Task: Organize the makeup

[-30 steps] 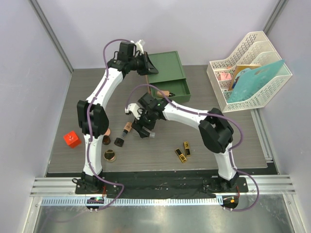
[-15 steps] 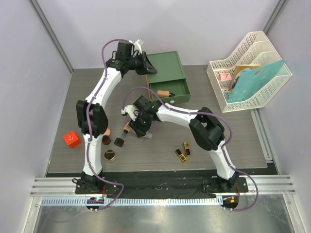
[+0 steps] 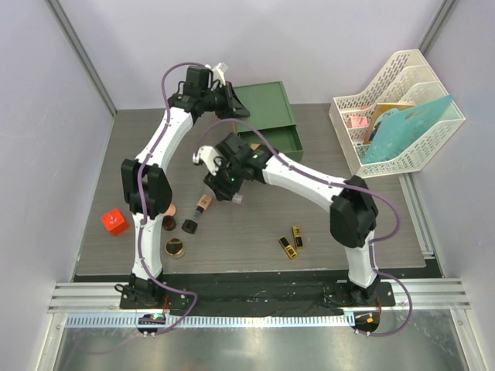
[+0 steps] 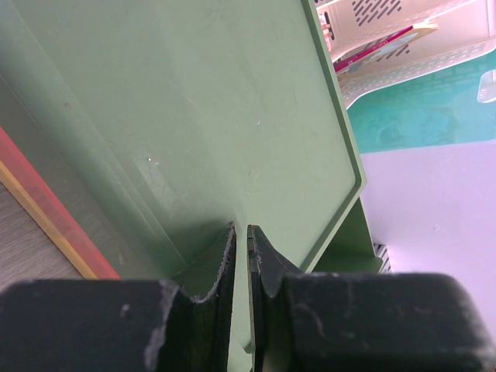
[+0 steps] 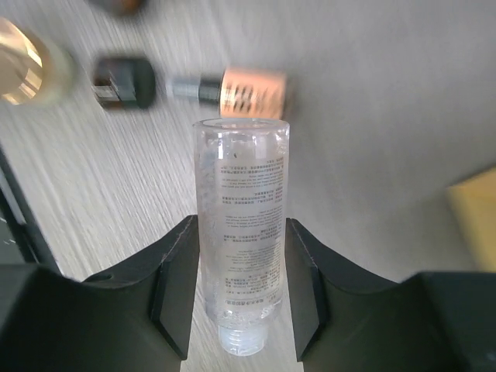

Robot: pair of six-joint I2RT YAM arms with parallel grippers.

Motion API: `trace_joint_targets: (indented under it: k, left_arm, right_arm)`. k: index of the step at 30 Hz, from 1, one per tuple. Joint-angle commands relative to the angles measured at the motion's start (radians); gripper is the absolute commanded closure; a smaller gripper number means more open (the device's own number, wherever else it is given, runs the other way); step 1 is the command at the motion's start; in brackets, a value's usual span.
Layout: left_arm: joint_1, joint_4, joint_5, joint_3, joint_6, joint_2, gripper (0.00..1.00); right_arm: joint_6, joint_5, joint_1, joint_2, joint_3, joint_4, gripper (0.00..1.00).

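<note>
Right gripper is clamped on the clear tube, holding it up over the table. Just past it a peach tube lies flat on the wood, kinda blurry. Way at the back, left gripper is shut and empty at the top of the green box, with the white rack sitting off to its right.
</note>
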Motion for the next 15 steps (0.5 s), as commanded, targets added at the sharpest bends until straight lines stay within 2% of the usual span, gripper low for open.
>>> trace_joint_targets:
  k: [1,8,15]
  left_arm:
    - [0.014,-0.086,-0.040,-0.016,0.019,0.061,0.87]
    - [0.012,-0.068,-0.030,-0.019,0.005,0.070,0.88]
    - [0.014,-0.061,-0.013,-0.019,0.000,0.078,0.88]
  right_arm:
    - [-0.038,0.055,0.001,-0.173,0.138,0.011,0.99]
    - [-0.087,0.155,-0.046,-0.214,0.253,0.019,0.99]
    - [-0.153,0.155,-0.209,-0.227,0.189,0.063,0.99]
